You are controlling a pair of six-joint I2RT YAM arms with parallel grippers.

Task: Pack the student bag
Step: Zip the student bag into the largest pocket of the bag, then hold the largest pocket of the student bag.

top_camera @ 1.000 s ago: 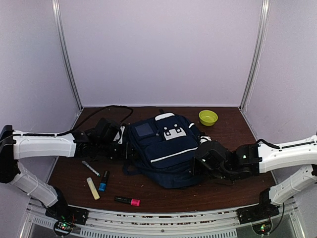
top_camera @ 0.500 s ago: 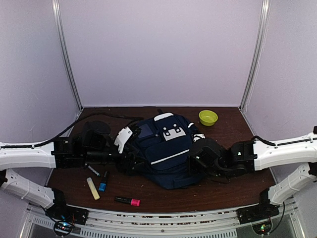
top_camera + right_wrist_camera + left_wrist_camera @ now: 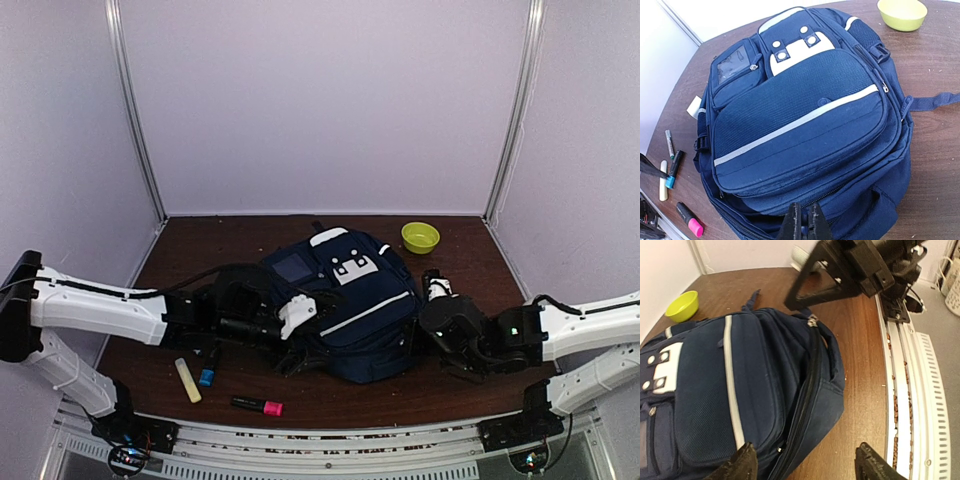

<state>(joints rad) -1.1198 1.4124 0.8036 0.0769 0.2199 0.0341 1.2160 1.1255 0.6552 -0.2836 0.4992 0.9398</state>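
The student bag [image 3: 340, 295] is a navy backpack with white stripes and patches, lying flat mid-table. It fills the right wrist view [image 3: 800, 115] and the left wrist view [image 3: 730, 390]. My left gripper [image 3: 298, 322] is at the bag's near left corner. In its own view the left gripper [image 3: 807, 470] is open wide, one finger over the bag's edge, the other over bare table. My right gripper [image 3: 430, 318] is at the bag's right end. In its own view the right gripper [image 3: 805, 227] is shut, with a small blue zipper pull pinched at the main zip.
A green bowl [image 3: 420, 237] stands at the back right. A yellow marker [image 3: 187, 380], a blue marker [image 3: 208, 372] and a pink highlighter [image 3: 258, 405] lie near the front left. A grey pen [image 3: 669, 142] lies beside them. The table's front rail [image 3: 905, 405] is close.
My left arm has swung from the bag's left side round to its near left corner. The bag has shifted and turned slightly. My right gripper has drawn back to the right.
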